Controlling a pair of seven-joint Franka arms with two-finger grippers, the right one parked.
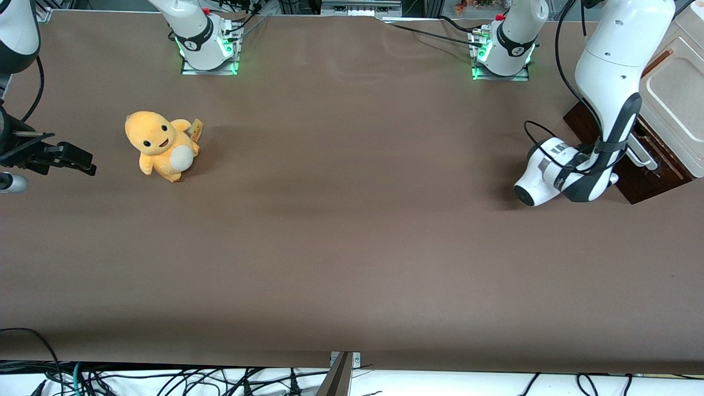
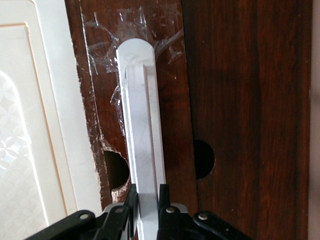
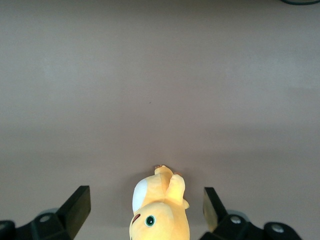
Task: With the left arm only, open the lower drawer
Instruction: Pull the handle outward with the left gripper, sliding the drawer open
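I see brown matte bench (image 1: 341,236), cables hanging along its near edge. Yellow plush toy (image 1: 160,144) sits toward parked arm's end. No readable labels. Left arm (image 1: 602,104) reaches down at working end; its gripper (image 2: 147,200) has jaws clamped on white bar handle (image 2: 142,125) of lower drawer (image 2: 240,100), beside cream cabinet (image 1: 674,93).

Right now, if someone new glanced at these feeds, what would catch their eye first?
Probably the yellow plush toy with the white belly, standing alone on the brown table toward the parked arm's end. Next, the big white left arm bent down at the working end, its black claw shut on the long white bar handle of the dark brown wooden lower drawer, beside a cream cabinet panel.
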